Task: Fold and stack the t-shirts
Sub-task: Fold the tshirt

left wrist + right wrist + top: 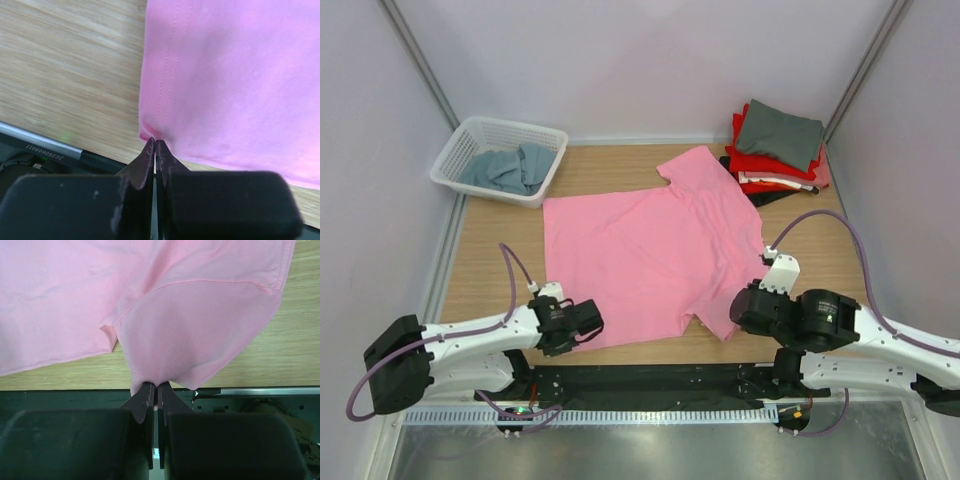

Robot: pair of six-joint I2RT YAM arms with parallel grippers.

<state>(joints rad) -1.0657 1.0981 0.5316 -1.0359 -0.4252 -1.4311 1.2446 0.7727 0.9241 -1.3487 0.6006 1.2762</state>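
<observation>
Your left gripper [155, 145] is pressed together on the near left hem corner of the pink t-shirt [640, 255], and your right gripper [156, 387] pinches its near sleeve. The shirt lies spread on the wooden table [490, 250]; the folded shirts [775, 150] are stacked at the far right, and a grey-blue one [505, 170] lies in the white basket [470, 135] at the far left

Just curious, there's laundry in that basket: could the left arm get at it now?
Probably not yet: the left pincer is shut on a corner of the pink shirt. Otherwise only bare table lies before the basket.
</observation>
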